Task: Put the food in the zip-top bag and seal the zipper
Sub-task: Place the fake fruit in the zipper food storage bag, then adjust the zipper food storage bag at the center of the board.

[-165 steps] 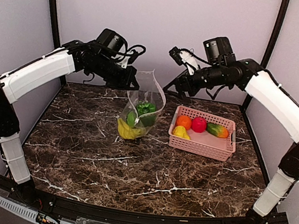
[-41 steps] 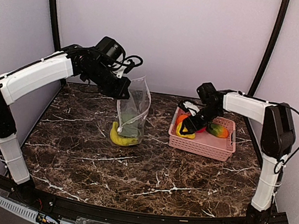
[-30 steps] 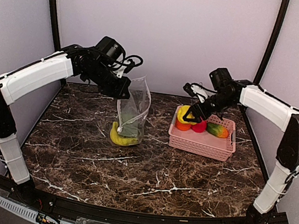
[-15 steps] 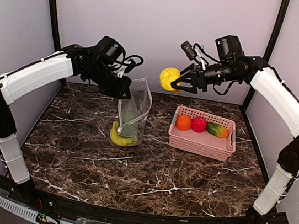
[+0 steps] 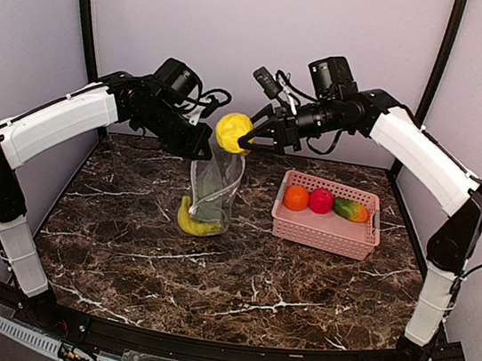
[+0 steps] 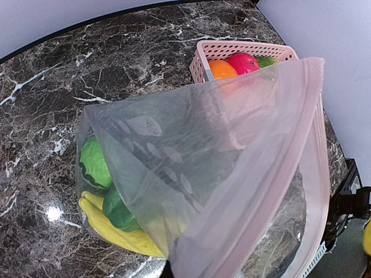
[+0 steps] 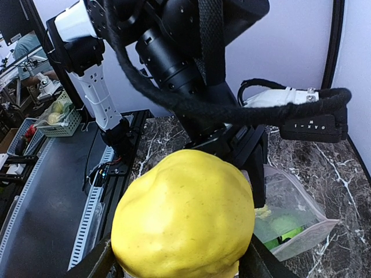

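right claw (image 5: 249, 137): closed on a bumpy, matte yellow lemon (image 5: 231, 131), just above the bag mouth.
left claw (image 5: 202, 151): pinched on the rim of the zip-top bag (image 5: 215, 186), holding it upright, far centre of the marble counter (image 5: 210, 275).
bag: clear floppy dotted film; pinkish zipper (image 6: 316, 145) parted; banana (image 5: 194, 223) and green pieces (image 6: 95, 168) inside.
basket (image 5: 328, 233): pink slotted plastic, right; holds orange (image 5: 296, 197), red round fruit (image 5: 321, 200), mango-like piece (image 5: 351, 210).

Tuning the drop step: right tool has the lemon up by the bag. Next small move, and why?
Probably ease the lemon straight down into the mouth of the zip-top bag before opening. The right tool grips it just above the bag, which the left tool holds upright, mouth up.
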`<state>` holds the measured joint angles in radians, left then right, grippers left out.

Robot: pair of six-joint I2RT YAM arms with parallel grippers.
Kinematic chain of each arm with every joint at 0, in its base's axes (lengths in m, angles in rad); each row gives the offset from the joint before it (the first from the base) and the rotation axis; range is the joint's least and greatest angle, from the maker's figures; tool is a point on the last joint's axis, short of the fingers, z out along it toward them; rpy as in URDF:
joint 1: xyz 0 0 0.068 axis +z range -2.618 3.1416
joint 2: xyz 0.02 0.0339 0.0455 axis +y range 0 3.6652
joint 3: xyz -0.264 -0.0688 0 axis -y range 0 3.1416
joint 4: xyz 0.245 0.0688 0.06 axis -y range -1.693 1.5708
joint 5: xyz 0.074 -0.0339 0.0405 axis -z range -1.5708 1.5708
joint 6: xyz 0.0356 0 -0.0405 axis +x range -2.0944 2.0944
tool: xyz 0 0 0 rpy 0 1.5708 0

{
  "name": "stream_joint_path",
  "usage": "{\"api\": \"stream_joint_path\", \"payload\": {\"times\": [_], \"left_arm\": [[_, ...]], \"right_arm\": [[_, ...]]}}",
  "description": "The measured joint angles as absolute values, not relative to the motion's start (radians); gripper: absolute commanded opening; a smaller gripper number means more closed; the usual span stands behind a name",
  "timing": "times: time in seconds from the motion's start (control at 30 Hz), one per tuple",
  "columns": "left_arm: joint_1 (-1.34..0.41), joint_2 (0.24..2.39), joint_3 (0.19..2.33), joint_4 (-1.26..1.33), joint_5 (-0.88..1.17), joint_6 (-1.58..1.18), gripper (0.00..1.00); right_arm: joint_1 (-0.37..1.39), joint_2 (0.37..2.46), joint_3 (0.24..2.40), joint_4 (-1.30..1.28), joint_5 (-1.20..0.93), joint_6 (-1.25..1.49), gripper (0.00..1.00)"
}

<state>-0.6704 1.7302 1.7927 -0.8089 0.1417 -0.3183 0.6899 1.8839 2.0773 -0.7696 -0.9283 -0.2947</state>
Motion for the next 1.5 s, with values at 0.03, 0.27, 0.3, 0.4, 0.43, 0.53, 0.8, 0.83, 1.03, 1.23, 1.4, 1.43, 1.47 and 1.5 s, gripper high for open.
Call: {"api": "stream_joint_path", "payload": {"times": [0.03, 0.27, 0.3, 0.4, 0.43, 0.53, 0.8, 0.83, 1.03, 1.23, 1.4, 1.43, 1.47, 1.5], "left_arm": [[-0.67, 1.73, 1.793, -0.809, 0.142, -0.318, 0.01], [-0.67, 1.73, 1.793, -0.809, 0.142, -0.318, 0.01], [-0.67, 1.73, 1.793, -0.809, 0.142, -0.318, 0.01], [-0.67, 1.73, 1.793, -0.809, 0.142, -0.318, 0.01], [-0.67, 1.73, 1.793, -0.809, 0.142, -0.318, 0.01], [-0.667, 1.73, 1.793, -0.817, 0.137, -0.318, 0.01], [-0.664, 1.729, 1.793, -0.817, 0.131, -0.318, 0.01], [-0.664, 1.729, 1.793, -0.817, 0.131, -0.318, 0.01], [-0.664, 1.727, 1.792, -0.815, 0.124, -0.318, 0.01], [-0.666, 1.72, 1.792, -0.815, 0.131, -0.318, 0.01], [-0.666, 1.72, 1.791, -0.815, 0.131, -0.318, 0.01], [-0.666, 1.72, 1.79, -0.815, 0.131, -0.318, 0.01], [-0.666, 1.72, 1.789, -0.815, 0.131, -0.318, 0.01], [-0.666, 1.72, 1.787, -0.813, 0.131, -0.318, 0.01]], "right_arm": [[0.692, 1.898, 2.077, -0.768, -0.936, -0.299, 0.6], [0.693, 1.945, 2.077, -0.746, -0.994, -0.323, 0.61], [0.694, 1.948, 2.077, -0.738, -1.0, -0.323, 0.61], [0.696, 1.961, 2.077, -0.726, -1.016, -0.324, 0.62], [0.697, 1.969, 2.077, -0.723, -1.02, -0.324, 0.62], [0.7, 1.991, 2.077, -0.722, -1.026, -0.323, 0.62], [0.707, 2.003, 2.074, -0.719, -0.946, -0.32, 0.65], [0.709, 2.003, 2.073, -0.718, -0.937, -0.32, 0.67], [0.717, 2.003, 2.054, -0.706, -0.902, -0.335, 0.76], [0.72, 2.003, 2.04, -0.704, -0.889, -0.337, 0.77], [0.72, 1.994, 2.033, -0.7, -0.839, -0.321, 0.68], [0.72, 1.982, 2.019, -0.694, -0.81, -0.308, 0.67], [0.72, 1.965, 1.999, -0.682, -0.775, -0.292, 0.66], [0.72, 1.945, 1.975, -0.668, -0.73, -0.273, 0.66]]}}
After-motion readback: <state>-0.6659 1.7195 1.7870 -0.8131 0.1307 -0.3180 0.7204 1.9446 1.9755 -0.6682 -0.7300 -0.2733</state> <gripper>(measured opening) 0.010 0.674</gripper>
